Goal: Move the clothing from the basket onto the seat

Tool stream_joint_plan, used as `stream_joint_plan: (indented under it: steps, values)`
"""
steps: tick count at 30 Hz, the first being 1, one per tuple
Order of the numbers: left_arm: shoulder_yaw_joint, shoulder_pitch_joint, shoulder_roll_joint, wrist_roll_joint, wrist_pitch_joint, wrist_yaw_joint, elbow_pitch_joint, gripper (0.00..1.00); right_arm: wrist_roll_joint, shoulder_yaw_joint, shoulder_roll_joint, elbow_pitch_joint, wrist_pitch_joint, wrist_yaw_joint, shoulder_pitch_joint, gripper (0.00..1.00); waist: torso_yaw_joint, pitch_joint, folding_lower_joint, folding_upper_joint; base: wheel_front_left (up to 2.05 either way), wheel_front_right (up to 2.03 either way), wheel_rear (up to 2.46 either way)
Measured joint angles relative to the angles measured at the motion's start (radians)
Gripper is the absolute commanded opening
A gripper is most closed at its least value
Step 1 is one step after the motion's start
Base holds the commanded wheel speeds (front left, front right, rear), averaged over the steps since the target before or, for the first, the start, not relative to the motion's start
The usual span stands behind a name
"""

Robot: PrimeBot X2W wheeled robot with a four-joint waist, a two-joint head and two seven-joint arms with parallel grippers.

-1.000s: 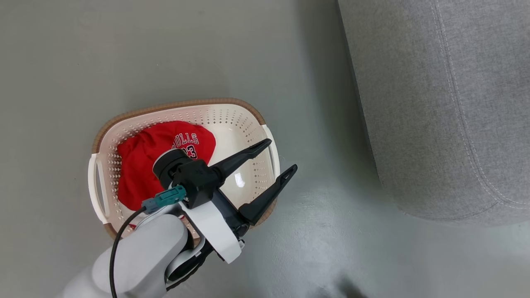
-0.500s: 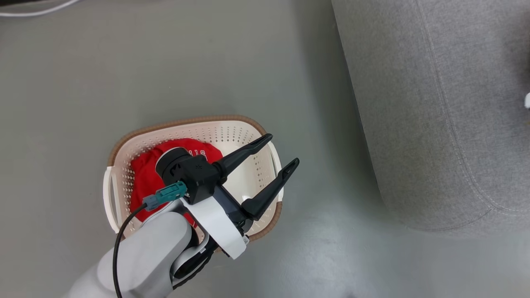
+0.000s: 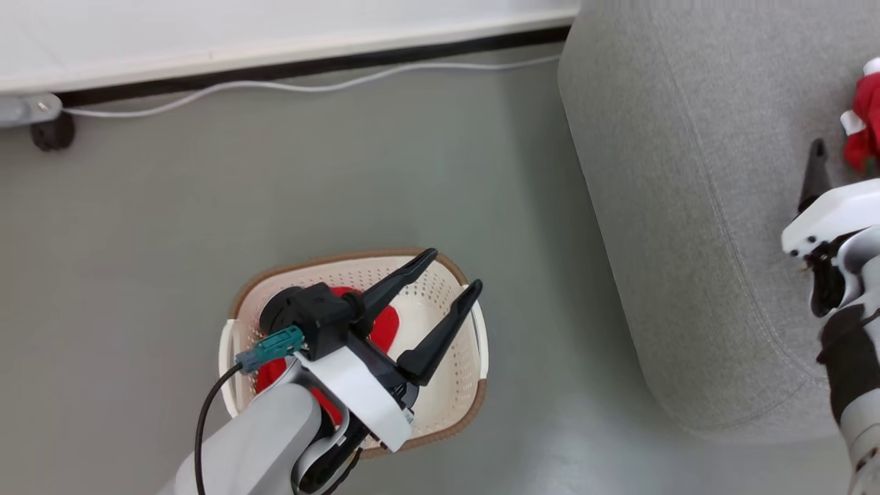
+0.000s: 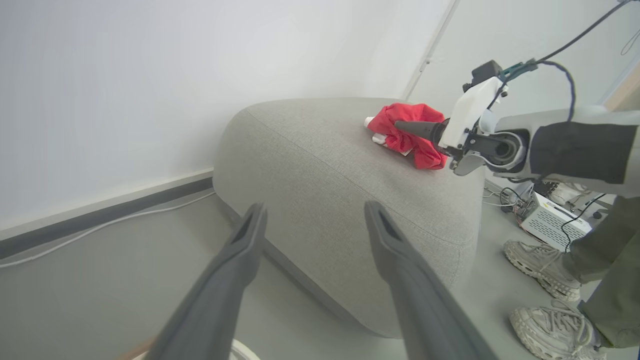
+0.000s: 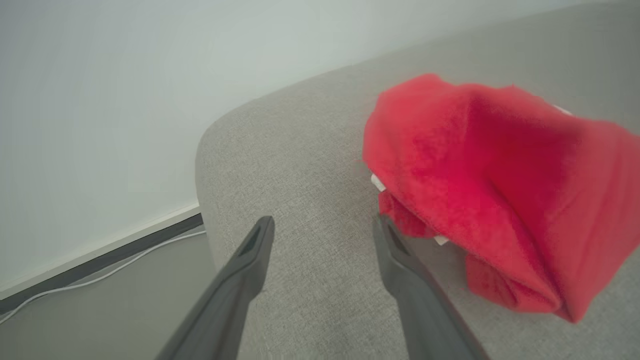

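Right hand [image 5: 322,222], open, hovers over the seat [image 5: 300,165] with a red garment [image 5: 490,185] just beside its right finger [image 5: 400,260]; lift clear without snagging, then send the open left hand [image 3: 452,269] down onto the other garment [image 3: 385,326] in the basket [image 3: 474,405] below it.

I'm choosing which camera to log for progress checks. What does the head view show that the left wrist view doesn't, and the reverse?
Head view adds: the inside of the basket, a red garment in it. Left wrist view adds: a person's shoes and a white box beyond the seat. Shared: that grey seat, another red garment lying on it, the right gripper by it, the open left gripper.
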Motion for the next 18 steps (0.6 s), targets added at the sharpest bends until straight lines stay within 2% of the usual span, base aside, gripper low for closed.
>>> stream_joint_plan:
  steps: [9, 18]
  values:
    - [0.118, 0.099, -0.033, 0.017, 0.000, 0.000, 0.052, 1.00, 0.177, 0.251, 0.030, -0.091, 0.000, 0.000, 0.123, 1.00, 0.042, -0.106, 0.0000, 0.0000, 0.00, 0.00, 0.00]
    - [0.293, 0.198, -0.069, 0.087, 0.000, 0.000, 0.108, 1.00, 0.361, 0.509, 0.027, -0.276, -0.001, 0.000, 0.258, 1.00, 0.093, -0.196, 0.0000, 0.0000, 0.00, 0.00, 0.00]
